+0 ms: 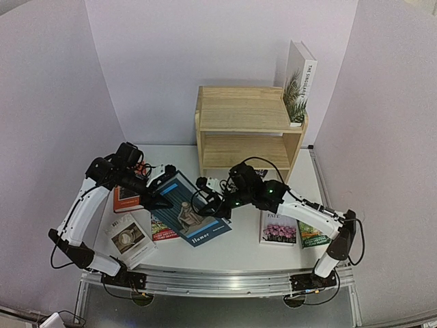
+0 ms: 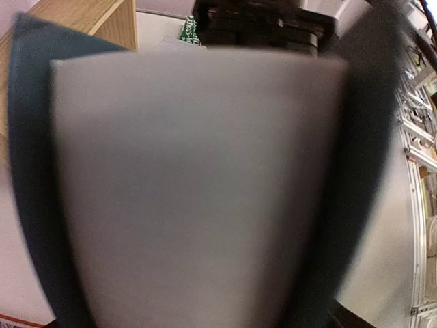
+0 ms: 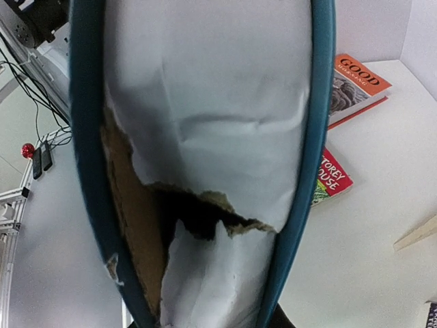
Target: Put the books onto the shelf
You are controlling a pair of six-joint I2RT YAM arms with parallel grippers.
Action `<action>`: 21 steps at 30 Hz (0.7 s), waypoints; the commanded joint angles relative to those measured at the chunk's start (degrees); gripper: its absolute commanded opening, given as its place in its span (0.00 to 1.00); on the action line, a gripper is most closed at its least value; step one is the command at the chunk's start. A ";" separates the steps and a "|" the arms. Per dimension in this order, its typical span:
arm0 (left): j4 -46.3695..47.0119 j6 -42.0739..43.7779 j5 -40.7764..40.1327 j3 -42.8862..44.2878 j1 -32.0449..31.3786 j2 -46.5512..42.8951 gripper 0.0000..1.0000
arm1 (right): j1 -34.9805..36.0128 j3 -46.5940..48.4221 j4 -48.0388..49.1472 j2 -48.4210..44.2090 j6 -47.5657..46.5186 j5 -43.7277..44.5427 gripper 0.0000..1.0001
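While looking down from the top camera, find the dark teal book (image 1: 192,210) over the middle of the counter (image 1: 239,249), cover up, skewed, caught between the two arms and seemingly lifted clear of the surface. Note right fingers (image 1: 209,201) at its right edge, clamped on it. From the right wrist camera: same book edge-on and filling the frame, teal covers either side of white pages, a torn patch baring brown backing, counter well below. Note left fingers (image 1: 164,199) at the book's left edge, touching it or just short; cannot tell whether gripping or loose. From the left wrist camera, only a blurred grey block with a dark teal border pressed close to the lens, plus a wooden corner at upper left. Behind the book, the shelf (image 1: 249,126): light wood, two tiers, standing at the far side of the counter against the backdrop. On its top board, right end: white book (image 1: 299,80) upright, leaning on the side wall, plant picture on the cover. Other books flat on the counter: orange book (image 1: 125,199) under the left arm, just beside the teal one; white cup-picture book (image 1: 130,239) near the left base; red-and-green book (image 1: 164,230) partly under the teal book's near-left corner; white flower-cover book (image 1: 278,227) right of centre; green book (image 1: 313,234) touching it, partly beneath the right arm.
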 commanded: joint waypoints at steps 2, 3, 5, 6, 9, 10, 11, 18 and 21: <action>-7.70 -5.90 1.76 6.46 0.27 2.60 0.49 | -0.33 2.11 1.29 -2.43 -8.17 2.84 0.00; -7.46 -6.82 1.89 7.07 0.26 2.62 0.47 | -0.54 1.87 1.32 -2.49 -8.60 3.50 0.00; -6.53 -8.67 1.82 7.36 0.27 2.30 0.41 | -0.79 1.73 1.40 -2.47 -8.77 6.02 0.00; -5.85 -9.75 1.61 7.29 0.27 2.10 0.37 | -0.90 1.88 1.45 -2.40 -8.71 7.72 0.00; -4.25 -14.78 0.90 6.33 0.31 1.35 0.28 | -0.86 3.60 1.50 -1.59 -6.10 11.29 0.21; -4.00 -16.19 0.74 6.04 0.39 1.14 0.27 | -0.84 4.24 1.54 -1.31 -5.08 12.40 0.33; -3.77 -17.68 0.64 5.67 0.62 0.87 0.27 | -0.83 4.87 1.54 -1.05 -3.83 13.77 0.45; 2.61 -34.38 3.30 -1.84 13.47 -3.79 0.27 | 0.89 7.08 3.16 -0.78 3.96 31.46 0.88; 5.83 -41.30 4.90 -6.82 18.31 -5.87 0.27 | 4.72 7.20 6.71 0.37 1.48 38.79 0.89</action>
